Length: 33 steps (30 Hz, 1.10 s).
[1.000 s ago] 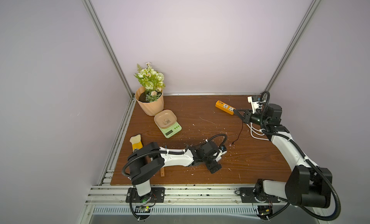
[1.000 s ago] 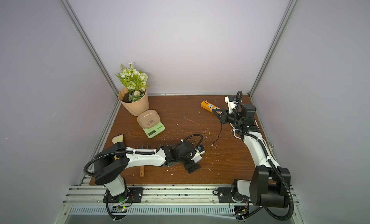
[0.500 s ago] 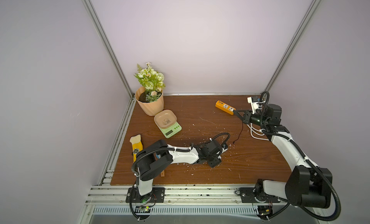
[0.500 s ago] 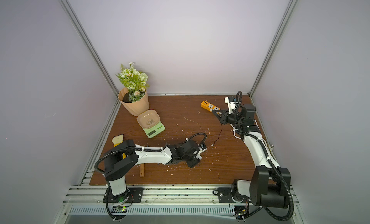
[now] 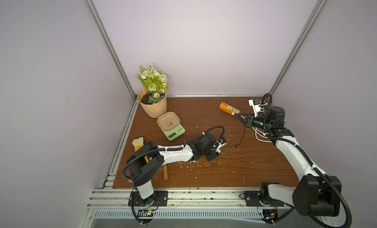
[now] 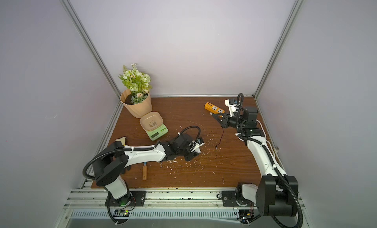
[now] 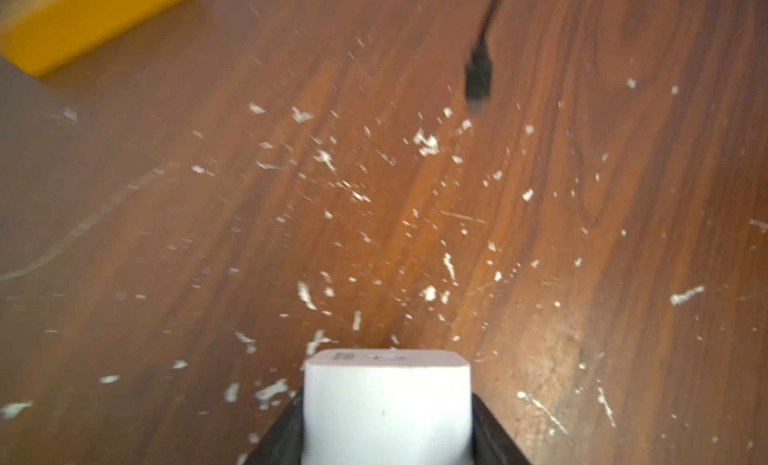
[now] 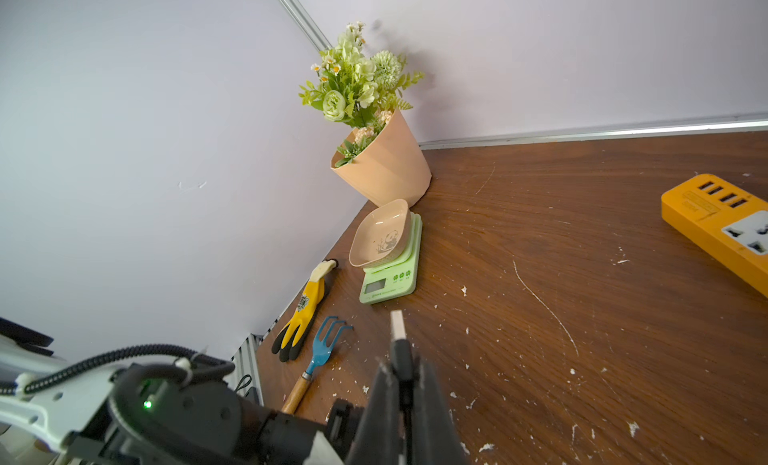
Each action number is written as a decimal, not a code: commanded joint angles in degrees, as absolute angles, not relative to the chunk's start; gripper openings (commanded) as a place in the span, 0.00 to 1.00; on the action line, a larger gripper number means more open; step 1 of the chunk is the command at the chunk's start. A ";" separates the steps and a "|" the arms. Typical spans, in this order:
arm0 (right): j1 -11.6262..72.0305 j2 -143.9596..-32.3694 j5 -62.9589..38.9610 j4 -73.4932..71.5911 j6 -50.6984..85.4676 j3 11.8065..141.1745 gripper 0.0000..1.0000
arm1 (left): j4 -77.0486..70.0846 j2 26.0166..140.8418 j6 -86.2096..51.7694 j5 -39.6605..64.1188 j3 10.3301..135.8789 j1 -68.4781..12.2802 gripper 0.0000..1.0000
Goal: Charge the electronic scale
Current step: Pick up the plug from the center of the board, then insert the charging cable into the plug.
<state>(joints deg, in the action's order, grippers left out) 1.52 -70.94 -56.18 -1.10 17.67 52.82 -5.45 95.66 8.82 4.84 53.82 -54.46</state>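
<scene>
The electronic scale [image 5: 173, 131] sits on the far left part of the desk [image 5: 234, 172], a flat, pale green plastic slab with a grey display and small green buttons. A beige rounded-square tray with a panda print and a raised rim lies on top. Just behind it stands a ribbed, peach-coloured flower pot [image 5: 153, 109] filled with green and white artificial flowers. Nearer the front rail along the left edge lie a yellow and black glove [image 8: 301, 317] and a small hand rake [image 8: 319, 359] with blue tines and a wooden handle. The desk is dark wood-grain board, scratched and strewn with white flecks. The left tool [image 7: 386, 404] is low over the middle of the desk, well apart from the scale, its black fingers clenched on the flat sides of a smooth white cube charger [image 7: 386, 384] with rounded corners. The right tool [image 8: 401, 371] is raised at the far right, pinched tight on a USB plug [image 8: 397, 325], whose silver metal tip juts out ahead of the fingers. From it a thin black cable [image 5: 244, 133] hangs down in both top views, its small far connector near the desk between the two arms. An orange plastic power strip [image 5: 229, 109], long and boxy with white sockets, lies just beside the right tool.
</scene>
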 commanded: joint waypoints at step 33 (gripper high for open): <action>24.05 -79.45 -60.18 14.86 -0.30 64.97 0.00 | -37.92 68.99 43.36 21.06 35.24 -39.11 0.22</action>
